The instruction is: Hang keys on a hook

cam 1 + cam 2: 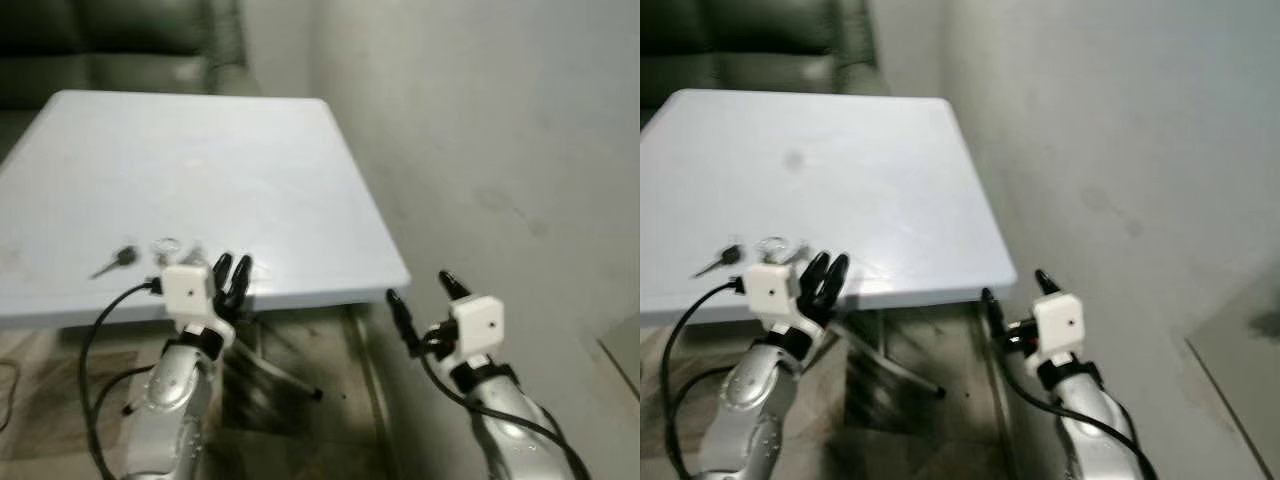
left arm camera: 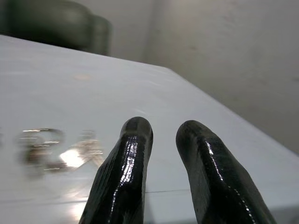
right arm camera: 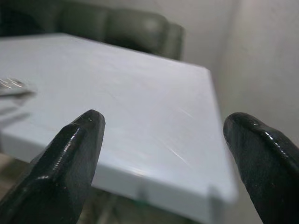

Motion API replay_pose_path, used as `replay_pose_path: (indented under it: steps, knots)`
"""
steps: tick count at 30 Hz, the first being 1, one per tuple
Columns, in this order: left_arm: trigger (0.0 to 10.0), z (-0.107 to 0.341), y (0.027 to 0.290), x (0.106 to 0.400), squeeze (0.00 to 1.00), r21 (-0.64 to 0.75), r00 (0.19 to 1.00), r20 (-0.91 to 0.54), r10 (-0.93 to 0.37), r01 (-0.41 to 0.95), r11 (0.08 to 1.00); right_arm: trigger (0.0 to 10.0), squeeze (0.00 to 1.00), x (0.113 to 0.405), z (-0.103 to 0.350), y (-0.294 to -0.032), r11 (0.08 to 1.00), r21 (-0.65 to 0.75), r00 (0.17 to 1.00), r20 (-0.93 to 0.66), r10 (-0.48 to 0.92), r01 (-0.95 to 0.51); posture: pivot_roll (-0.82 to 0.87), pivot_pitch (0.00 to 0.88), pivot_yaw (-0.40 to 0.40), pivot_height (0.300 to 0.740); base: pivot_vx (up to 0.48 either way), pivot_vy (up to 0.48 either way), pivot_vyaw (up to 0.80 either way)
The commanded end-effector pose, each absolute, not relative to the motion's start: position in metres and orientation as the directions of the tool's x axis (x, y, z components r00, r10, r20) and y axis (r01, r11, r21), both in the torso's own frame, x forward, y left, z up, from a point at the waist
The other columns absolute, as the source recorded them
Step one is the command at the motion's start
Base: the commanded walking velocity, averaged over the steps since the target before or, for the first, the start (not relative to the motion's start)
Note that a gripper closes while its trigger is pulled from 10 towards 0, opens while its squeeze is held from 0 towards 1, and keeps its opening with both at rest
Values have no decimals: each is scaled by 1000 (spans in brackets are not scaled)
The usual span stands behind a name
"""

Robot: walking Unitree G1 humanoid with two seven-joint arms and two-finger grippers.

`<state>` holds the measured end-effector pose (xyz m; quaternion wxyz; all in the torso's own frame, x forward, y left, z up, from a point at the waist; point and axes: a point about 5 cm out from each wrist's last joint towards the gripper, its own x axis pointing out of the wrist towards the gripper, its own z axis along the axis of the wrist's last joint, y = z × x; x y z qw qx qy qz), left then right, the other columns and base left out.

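A bunch of keys [image 1: 165, 247] with a metal ring lies on the white table [image 1: 220, 160] near its front edge, with one dark-headed key [image 1: 117, 259] lying out to the left. My left gripper [image 1: 233, 268] is at the table's front edge, just right of the keys, its fingers [image 2: 133, 140] close together with nothing between them. In the left wrist view the keys [image 2: 56, 151] are a blurred glint beside the fingers. My right gripper [image 1: 420, 287] stands open above and just right of the table's front right corner, close to the wall, holding nothing.
A dark green sofa [image 1: 120, 40] stands behind the table. A pale grey wall [image 1: 500, 130] runs along the right side. Metal table legs [image 1: 290, 378] cross under the tabletop above a tiled floor [image 1: 330, 400].
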<state>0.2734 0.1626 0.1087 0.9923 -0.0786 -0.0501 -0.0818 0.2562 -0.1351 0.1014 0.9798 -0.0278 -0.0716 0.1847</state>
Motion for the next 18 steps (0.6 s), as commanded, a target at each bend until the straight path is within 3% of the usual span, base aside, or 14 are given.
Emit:
replay_pose_path:
  steps: [1,16,18]
  knots:
    - [10000,109,150,274,0,-161,971,120,-206,223,961,10000,0,255,98,-147,941,-76,935,111,336,-329,-14,0,-87,740,0,0,800]
    - [10000,104,158,274,0,-193,979,96,-182,198,961,10000,0,260,94,-156,966,-49,963,85,256,-252,-11,0,-87,740,0,0,35]
    - [10000,104,158,274,0,-195,979,95,-183,199,960,10000,0,260,94,-156,965,-51,962,84,261,-258,-11,0,-88,740,0,412,0]
